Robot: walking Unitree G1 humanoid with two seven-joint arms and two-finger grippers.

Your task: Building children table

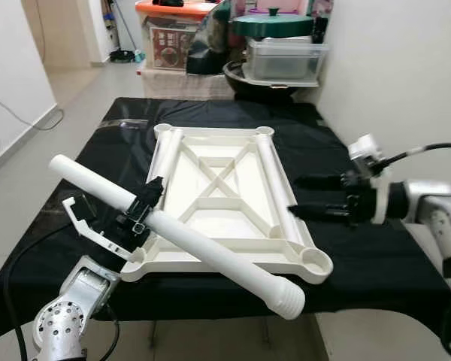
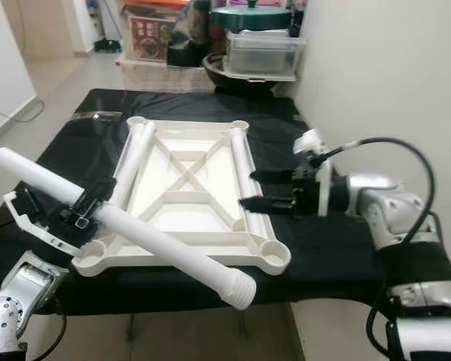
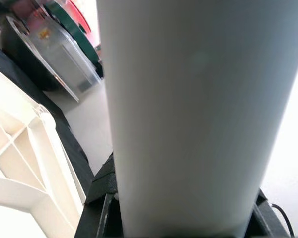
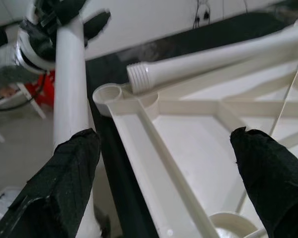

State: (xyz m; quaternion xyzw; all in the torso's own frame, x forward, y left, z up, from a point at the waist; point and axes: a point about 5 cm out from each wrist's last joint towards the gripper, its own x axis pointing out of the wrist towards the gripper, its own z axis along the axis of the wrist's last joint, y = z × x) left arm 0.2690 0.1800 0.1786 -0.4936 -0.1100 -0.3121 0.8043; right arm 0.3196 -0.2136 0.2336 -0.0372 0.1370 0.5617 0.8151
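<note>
White plastic tabletop (image 1: pixel 225 203) lies upside down on a table draped in black cloth (image 1: pixel 376 256): rectangular, smooth, with raised ribs forming an X and a round socket at each corner. Two white tubular legs lie loose inside it, one along each long side (image 1: pixel 274 188) (image 1: pixel 165 154). A third leg (image 1: pixel 203 244), a smooth matte tube with a ribbed threaded end (image 1: pixel 288 299), is clamped mid-length by the left pincer (image 1: pixel 139 214); it slants across the near left corner, threaded end hanging past the table's near edge. Right pincer (image 1: pixel 316 197) moves well above the tabletop's right rim, fingers (image 4: pixel 72 163) spread wide, holding nothing. Bins (image 1: pixel 286 56) stand beyond the table.
</note>
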